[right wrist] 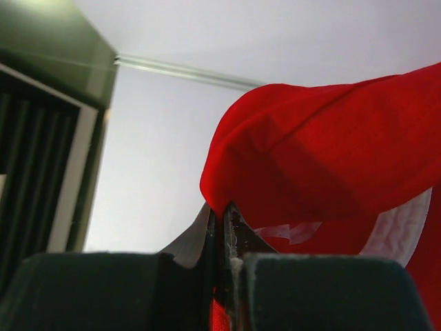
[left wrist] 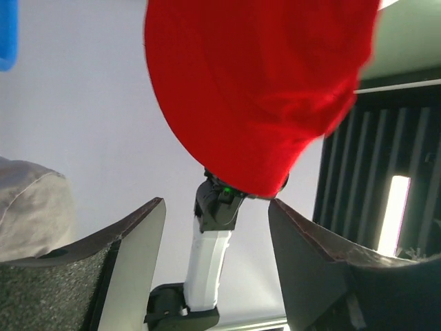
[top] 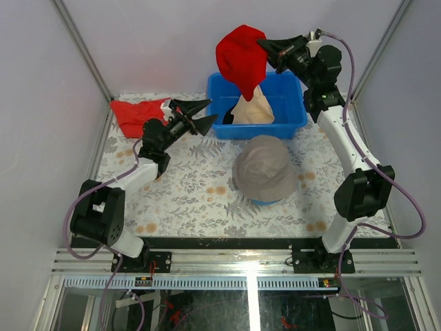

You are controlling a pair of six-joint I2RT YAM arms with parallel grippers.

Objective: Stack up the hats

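Because the red bucket hat (top: 241, 58) droops limp and light from the right gripper (top: 262, 45), pinched on its edge at upper centre above the blue bin (top: 275, 129), the brim looks the surest hold, while the left gripper (top: 209, 112), centre-left, gapes empty.

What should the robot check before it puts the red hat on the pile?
1. Is the right gripper shut on the red hat? Ok, it pinches the edge.
2. Does the red hat hang free of the peach hat in the blue bin? Cannot tell; they overlap from above.
3. Does the grey hat sit on the blue hat, top bare? Ok.
4. Is the left gripper open and holding nothing? Ok.
5. Is the left gripper away from the grey hat? Ok, it is left of the bin.
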